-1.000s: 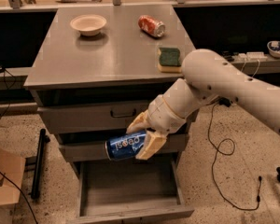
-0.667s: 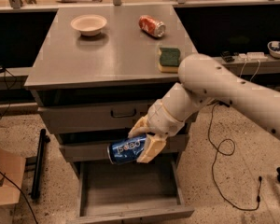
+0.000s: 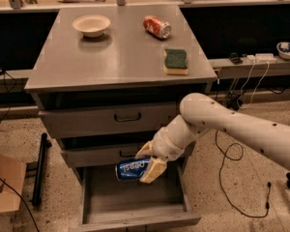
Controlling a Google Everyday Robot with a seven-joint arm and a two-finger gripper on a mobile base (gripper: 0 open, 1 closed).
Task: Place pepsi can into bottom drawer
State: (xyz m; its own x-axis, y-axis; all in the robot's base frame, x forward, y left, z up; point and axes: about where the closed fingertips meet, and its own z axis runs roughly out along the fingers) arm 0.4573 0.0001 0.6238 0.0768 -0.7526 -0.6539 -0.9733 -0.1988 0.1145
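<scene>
Pepsi can [image 3: 131, 169] hangs sideways just above the open bottom drawer [image 3: 130, 199], toward its back; your gripper [image 3: 147, 161], over that drawer too, clamps one end, presumably to lower it flat.

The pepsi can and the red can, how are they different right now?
Colour: the pepsi can is dark blue with white lettering; the red-orange can is red-orange. Place: the pepsi can hangs over the open bottom drawer, while the red-orange can lies on the cabinet top. Hold: the gripper clamps the pepsi can; nothing touches the red-orange can. Both lie on their sides.
</scene>
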